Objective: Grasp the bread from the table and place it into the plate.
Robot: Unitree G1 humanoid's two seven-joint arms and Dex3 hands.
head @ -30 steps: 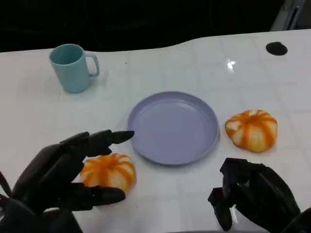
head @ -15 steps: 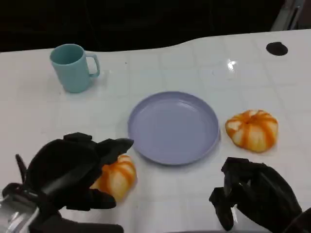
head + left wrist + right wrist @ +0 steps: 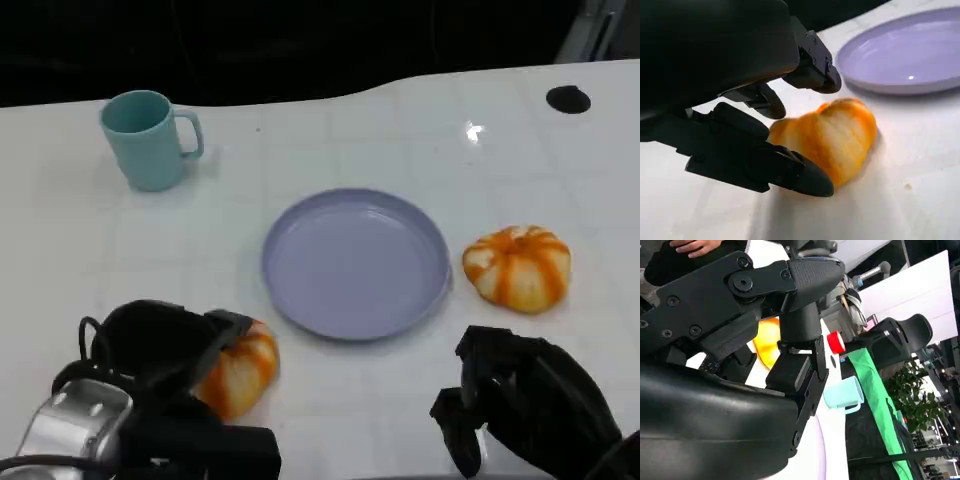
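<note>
**Left robot hand reaching around the near bread**

Head view: the left robot hand has come down and turned over the bread since a second ago, when its fingers were spread above and beside the bun. It now covers the bun's left half, with only the right part of the bun showing. The bread lies on the table, just beside the near-left rim of the plate, not in it. Left wrist view: fingers bracket the bread from two sides. The lower one lies against it, but whether the upper ones touch it cannot be told. The bun rests on the table, and the grasp has not yet begun; lifting and carrying to the plate remain to be done.

The right robot hand is curled in, holds nothing, and sits where it was, near the table's front edge. A second bread lies right of the plate; a cup stands at far left. Both are unmoved.

No brand, label or writing can be read on any object.
</note>
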